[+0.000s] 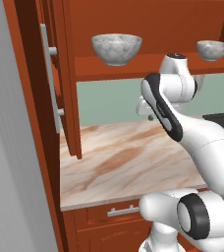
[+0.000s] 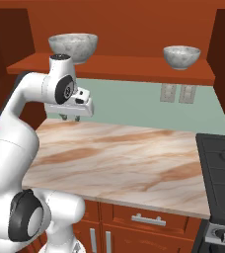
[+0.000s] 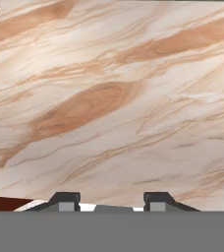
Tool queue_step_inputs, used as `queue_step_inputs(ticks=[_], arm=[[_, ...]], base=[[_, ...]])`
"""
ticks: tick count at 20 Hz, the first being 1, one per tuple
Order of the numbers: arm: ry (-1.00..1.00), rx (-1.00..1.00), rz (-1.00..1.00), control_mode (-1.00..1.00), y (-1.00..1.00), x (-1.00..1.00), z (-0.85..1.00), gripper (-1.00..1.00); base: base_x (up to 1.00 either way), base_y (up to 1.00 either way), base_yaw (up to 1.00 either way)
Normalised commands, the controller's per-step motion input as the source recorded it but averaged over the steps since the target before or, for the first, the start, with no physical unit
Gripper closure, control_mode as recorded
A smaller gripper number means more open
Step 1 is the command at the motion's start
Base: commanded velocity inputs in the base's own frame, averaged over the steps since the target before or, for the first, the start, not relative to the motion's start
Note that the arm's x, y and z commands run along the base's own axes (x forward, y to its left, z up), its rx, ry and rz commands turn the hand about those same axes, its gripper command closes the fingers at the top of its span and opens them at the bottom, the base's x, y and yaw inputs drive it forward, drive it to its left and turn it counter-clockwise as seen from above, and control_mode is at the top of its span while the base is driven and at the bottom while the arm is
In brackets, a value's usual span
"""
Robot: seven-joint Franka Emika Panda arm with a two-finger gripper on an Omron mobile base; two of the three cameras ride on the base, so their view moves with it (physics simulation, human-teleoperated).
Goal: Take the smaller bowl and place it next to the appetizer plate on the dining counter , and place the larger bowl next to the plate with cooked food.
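Two grey-white marbled bowls stand on the red-brown shelf [image 2: 134, 66] above the wall counter. The larger bowl [image 1: 116, 48] [image 2: 73, 47] is at the left, and the smaller bowl [image 1: 213, 49] [image 2: 182, 56] sits at the right end. My gripper [image 2: 70, 118] [image 3: 111, 201] hangs below the shelf, under the larger bowl, pointing down at the bare counter top [image 3: 114, 98]. Its fingers are apart with nothing between them. The dining counter and both plates are out of view.
An open cabinet door [image 1: 60, 74] juts out at the left over the counter's end. A black stove [image 2: 223, 168] borders the counter [image 2: 124, 158] on the right. Wall outlets [image 2: 176, 93] sit on the green backsplash, and drawers [image 2: 144, 218] run below.
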Motion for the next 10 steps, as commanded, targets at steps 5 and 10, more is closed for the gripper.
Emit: queue_step_inputs(ticks=[5, 10], arm=[[-0.13, 0.13, 0.0, -1.0, 0.0, -0.38, 0.03, -1.0], [-0.33, 0.13, 0.0, -1.0, 0.07, -0.41, 0.78, -1.0]], base=[[0.0, 0.0, 0.0], [0.0, 0.0, 0.0]])
